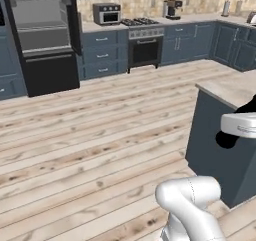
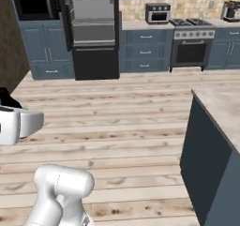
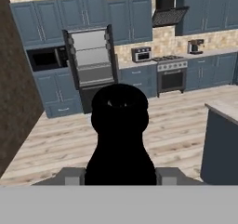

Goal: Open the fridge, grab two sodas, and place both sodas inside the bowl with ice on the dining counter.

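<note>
Fridge [image 3: 93, 60] doors stand open across the room, so that step looks done. The fingers [image 3: 74, 176] are clamped on a black bottle-shaped thing [image 3: 120, 125], which I judge may be a soda, though its colour gives no proof. The dining counter [image 1: 230, 90] lies close ahead; by my reckoning both deliveries into the bowl remain.

1. arm [image 1: 192, 205]: glossy white casing built of rounded, tube-like segments, with a thin seam line on the elbow shell.
2. gripper [image 1: 240, 125], seen beside the dining counter [image 1: 220, 135]: a white cylinder capped by a pale grey band, with the held black bottle-shaped thing just under it.
3. right base view: same white gripper [image 2: 18, 124], with the held black bottle-shaped thing above it.
4. no cables or screws can be made out.
</note>
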